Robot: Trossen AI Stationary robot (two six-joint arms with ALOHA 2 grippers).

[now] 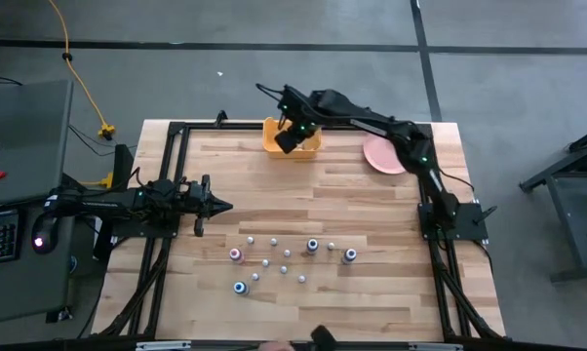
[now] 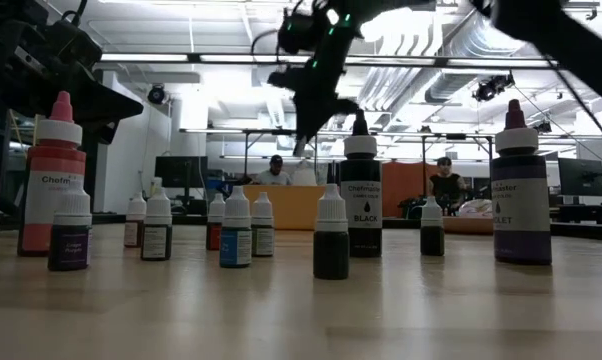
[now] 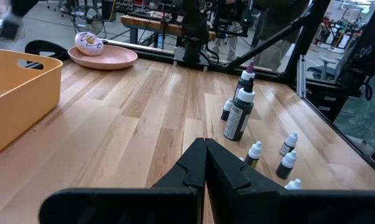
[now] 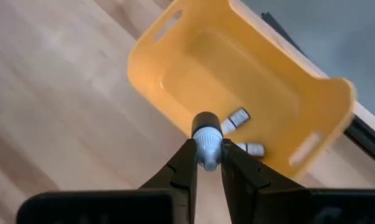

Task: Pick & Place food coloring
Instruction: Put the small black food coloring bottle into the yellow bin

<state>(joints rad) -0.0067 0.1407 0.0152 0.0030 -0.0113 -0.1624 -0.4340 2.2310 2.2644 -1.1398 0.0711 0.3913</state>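
While bottles (image 1: 286,255) dot the wooden table (image 1: 371,205), two people sit beyond.

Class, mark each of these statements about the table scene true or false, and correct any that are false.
1. The right gripper holds a small bottle above the yellow bin. True.
2. The yellow bin is empty. False: two small bottles already lie inside it.
3. The left gripper is shut and holds nothing. True.
4. The pink plate sits among the standing bottles. False: it lies near the table's far edge, beside the bin; the standing bottles cluster nearer the front.
5. The plate is bare. False: an egg-shaped object rests on it.
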